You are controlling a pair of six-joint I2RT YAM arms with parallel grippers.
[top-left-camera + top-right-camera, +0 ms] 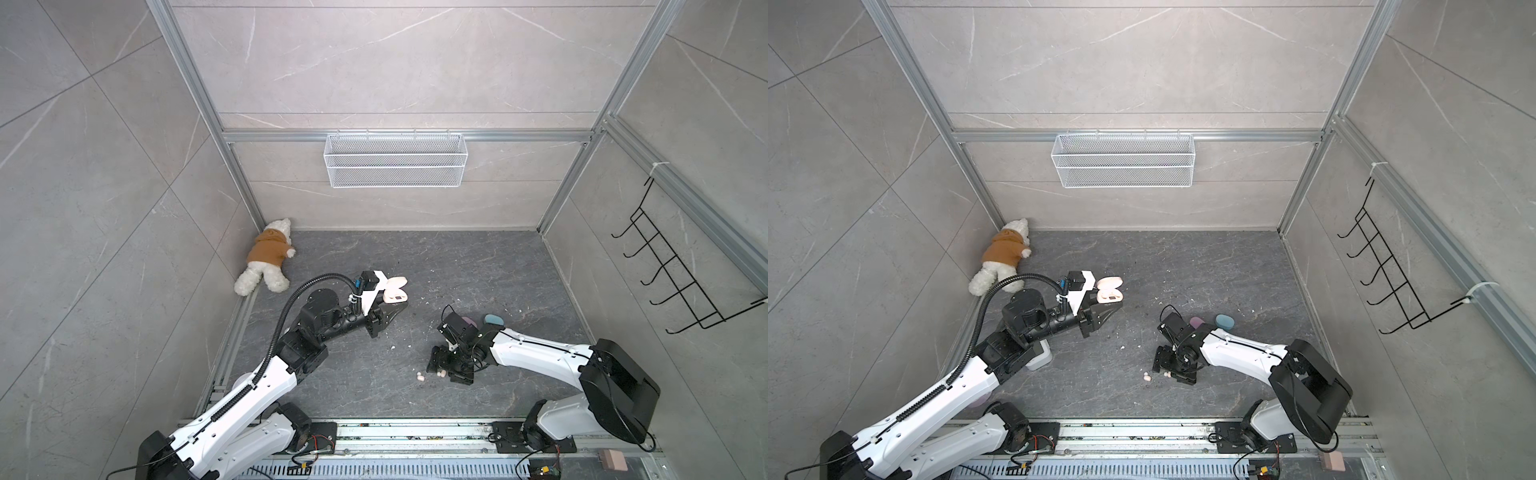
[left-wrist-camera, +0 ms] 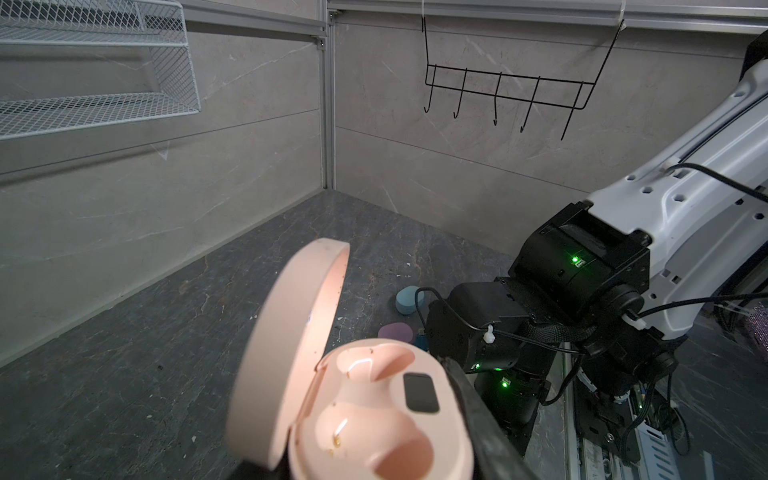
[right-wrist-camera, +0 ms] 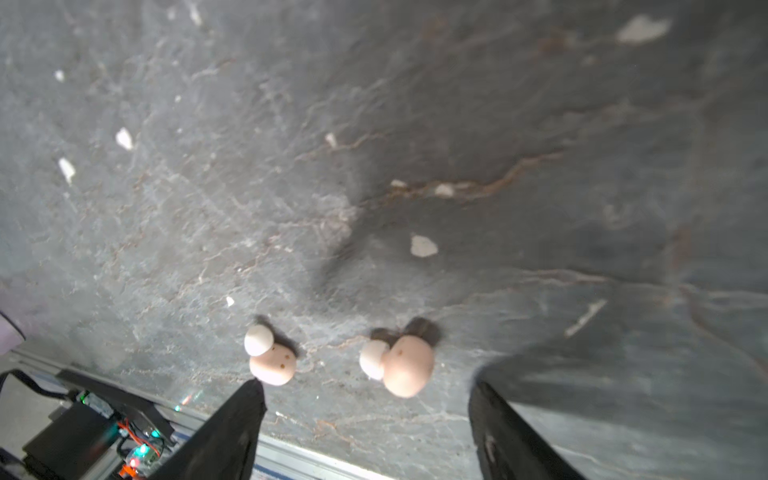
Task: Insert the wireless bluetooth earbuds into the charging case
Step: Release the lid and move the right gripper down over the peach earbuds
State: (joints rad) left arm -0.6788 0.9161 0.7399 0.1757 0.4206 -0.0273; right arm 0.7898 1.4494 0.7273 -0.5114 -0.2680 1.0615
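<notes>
- Hovering right gripper (image 3: 365,390) low over two peach buds, lower middle of both top views; jaws spread, nothing pinched.
- Sitting in the gap between the fingers, just ahead of the tips: gap bud (image 3: 409,365), lower centre of the right wrist view.
- Lying outside the gap: outer bud (image 3: 272,365), just beside or touching one fingertip (image 3: 253,395); cannot tell which.
- Running roughly across the gap, white tip to peach body: long axis of gap bud, so about in line with the closing direction, not square to it.
- Judged: squeezing end to end on a rounded shape, likely to roll or pop out; a small wrist turn probably safer.
- Clamping case (image 2: 365,415) in left gripper (image 1: 388,304), pressed tight on the base, centre-left of the top views; lid (image 2: 291,332) open, sockets (image 2: 374,361) both empty.
- Placing both buds well apart from case, toward lower right of it in a top view, bare table (image 1: 374,257) between.
- Nearer by far: right arm (image 1: 540,353); left arm (image 1: 257,386) tied up holding case, so pickup judged a right-arm job, then a carry up-left.
- Risk: knocking outer bud away while closing.
</notes>
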